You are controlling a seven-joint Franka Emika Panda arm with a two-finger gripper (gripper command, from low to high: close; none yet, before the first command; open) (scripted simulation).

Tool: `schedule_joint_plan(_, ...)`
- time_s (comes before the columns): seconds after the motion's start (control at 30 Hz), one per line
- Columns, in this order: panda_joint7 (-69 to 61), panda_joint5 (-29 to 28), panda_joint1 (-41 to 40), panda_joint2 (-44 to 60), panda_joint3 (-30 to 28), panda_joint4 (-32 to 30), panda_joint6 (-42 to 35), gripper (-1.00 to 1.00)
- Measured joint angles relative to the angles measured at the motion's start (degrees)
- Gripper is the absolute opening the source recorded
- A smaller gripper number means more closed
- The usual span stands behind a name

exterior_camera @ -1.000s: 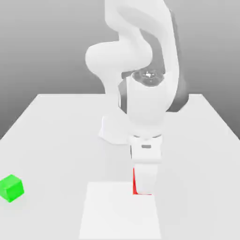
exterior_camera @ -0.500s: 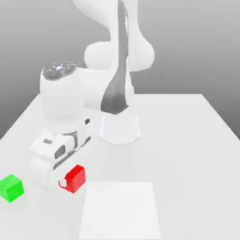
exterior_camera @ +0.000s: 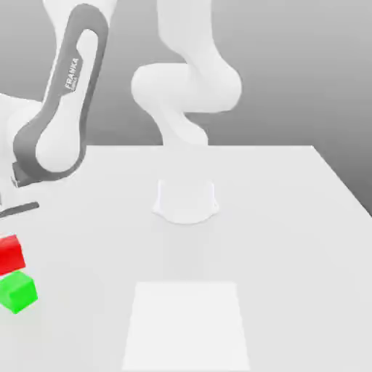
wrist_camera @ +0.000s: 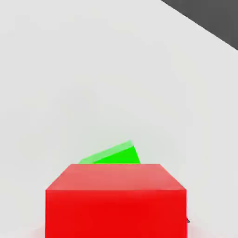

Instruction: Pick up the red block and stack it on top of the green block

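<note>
At the exterior view's left: arm (exterior_camera: 65,109) reads "FRANKA".
Claw (wrist_camera: 116,228) grips red block (exterior_camera: 10,255), moved leftward, near green block (exterior_camera: 17,292).

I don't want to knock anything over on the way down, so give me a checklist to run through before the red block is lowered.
- Red block held by the gripper: ok, the grip is shut on it.
- Green block standing on the table: ok.
- Red block near the green one: ok, just above it in the exterior view.
- Red block centred over the green one: cannot tell; the hand view shows the green one partly hidden behind it.
- Edges of the two blocks lined up: not ok, they look turned against each other.
</note>
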Motion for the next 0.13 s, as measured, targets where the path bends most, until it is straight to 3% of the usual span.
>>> schedule_joint_plan(0.03,-1.4,1.9,-1.1,1.4,1.4,0.2,0.9,-1.0)
schedule_joint_plan(0.07,-2.1,2.9,-1.7,2.2,2.2,0.3,1.5,1.0)
schedule_joint_plan(0.13,-2.1,2.9,-1.7,2.2,2.2,0.3,1.5,1.0)
